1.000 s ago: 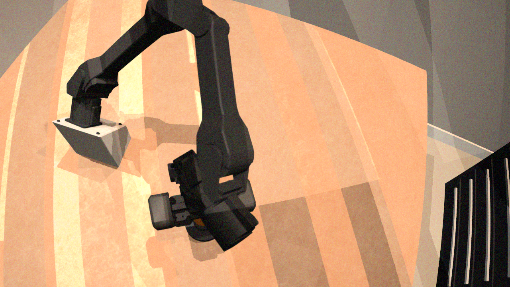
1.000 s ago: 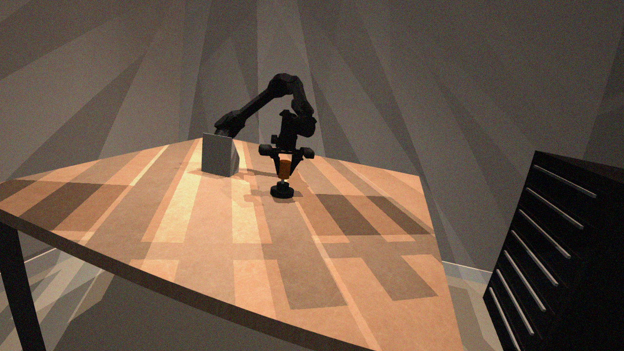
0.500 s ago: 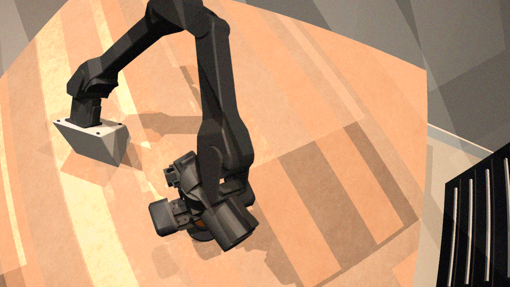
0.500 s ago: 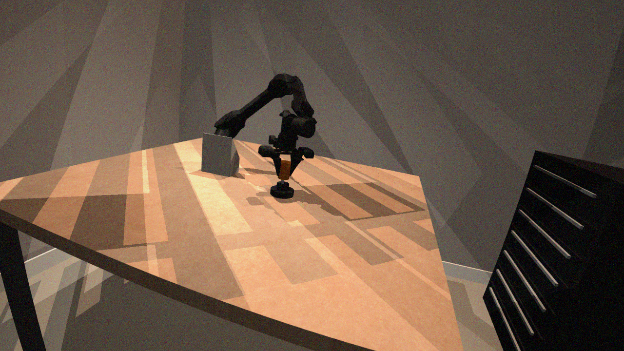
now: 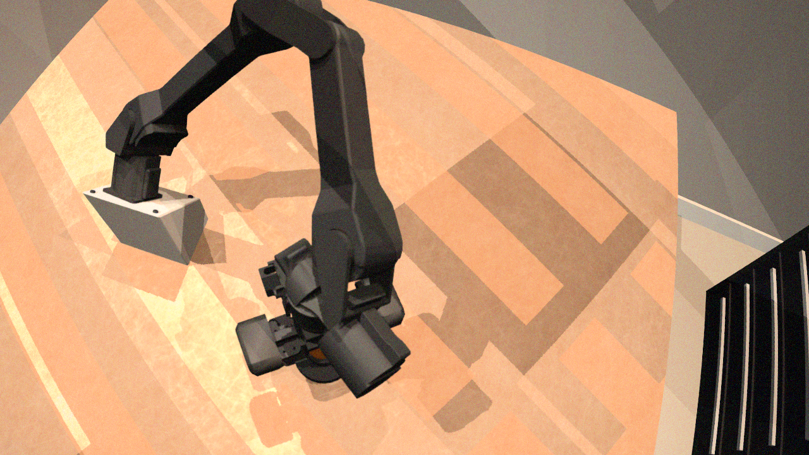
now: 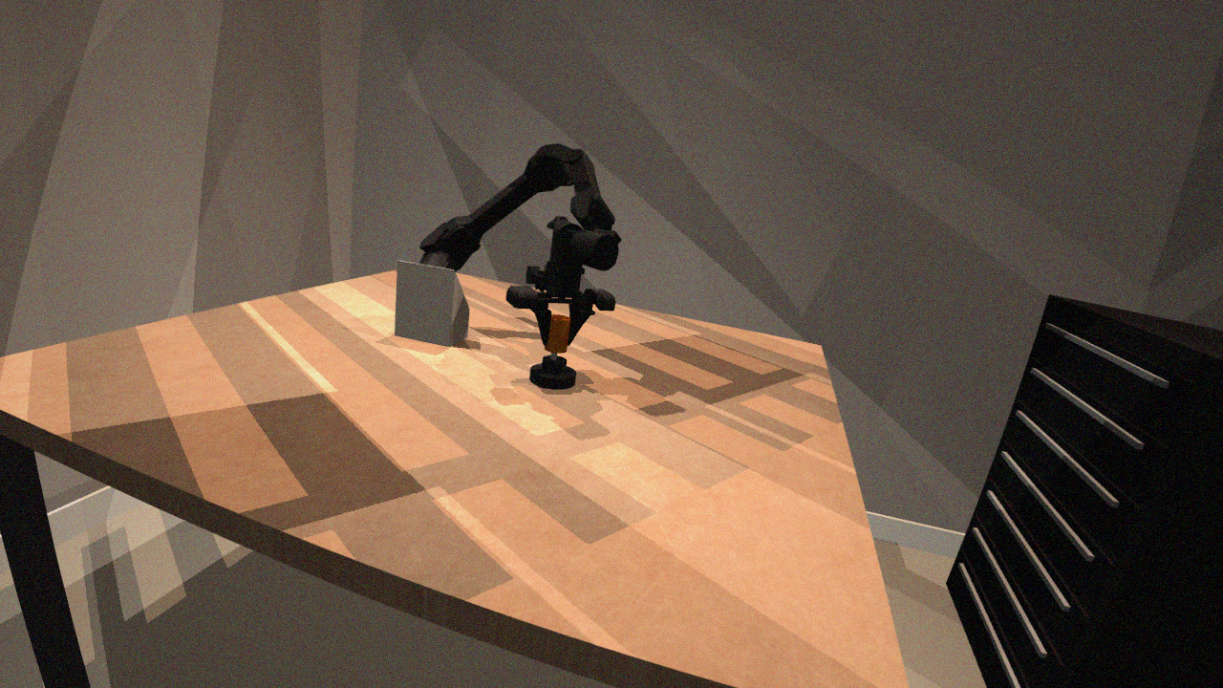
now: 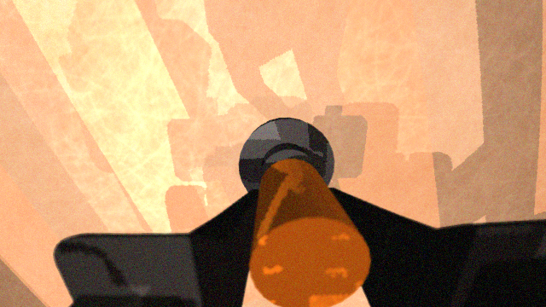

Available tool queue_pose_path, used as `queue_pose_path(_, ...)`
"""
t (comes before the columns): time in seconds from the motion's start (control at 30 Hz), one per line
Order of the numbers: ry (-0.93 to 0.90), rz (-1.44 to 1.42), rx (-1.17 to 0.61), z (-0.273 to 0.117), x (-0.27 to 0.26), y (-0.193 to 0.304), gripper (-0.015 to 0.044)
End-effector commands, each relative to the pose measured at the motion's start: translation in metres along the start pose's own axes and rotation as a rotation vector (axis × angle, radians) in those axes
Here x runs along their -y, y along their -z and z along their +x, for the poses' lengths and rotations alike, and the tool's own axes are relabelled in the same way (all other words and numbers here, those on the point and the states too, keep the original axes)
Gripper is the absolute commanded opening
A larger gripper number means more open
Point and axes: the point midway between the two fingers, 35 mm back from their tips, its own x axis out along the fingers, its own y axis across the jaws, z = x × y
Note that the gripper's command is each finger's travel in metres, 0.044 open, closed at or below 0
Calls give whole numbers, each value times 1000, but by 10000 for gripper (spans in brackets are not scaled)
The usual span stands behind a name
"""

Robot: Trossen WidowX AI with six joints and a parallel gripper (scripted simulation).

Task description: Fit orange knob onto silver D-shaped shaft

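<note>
The orange knob (image 5: pixel 318 353) (image 6: pixel 558 333) (image 7: pixel 310 260) is clamped upright by the gripper (image 6: pixel 559 338) (image 7: pixel 292 195) above the round pedestal (image 5: pixel 318 373) (image 6: pixel 552 376) (image 7: pixel 260 132), its base held clear.

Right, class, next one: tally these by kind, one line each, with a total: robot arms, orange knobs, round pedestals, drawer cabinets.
Robot arm: 1
Orange knob: 1
Round pedestal: 1
Drawer cabinet: 1
Total: 4
</note>
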Motion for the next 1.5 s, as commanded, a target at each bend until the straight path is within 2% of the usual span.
queue_pose_path(0.0, 2, 0, 2, -2, 0, -1, 0)
queue_pose_path(0.17, 2, 9, 2, -5, 0, -1, 0)
queue_pose_path(0.3, 2, 130, 2, -5, 1, 0, 0)
queue_pose_path(1.33, -1, 2200, 3, -4, 0, -1, 0)
queue_pose_path(1.47, -1, 2304, 3, -5, 0, 0, 0)
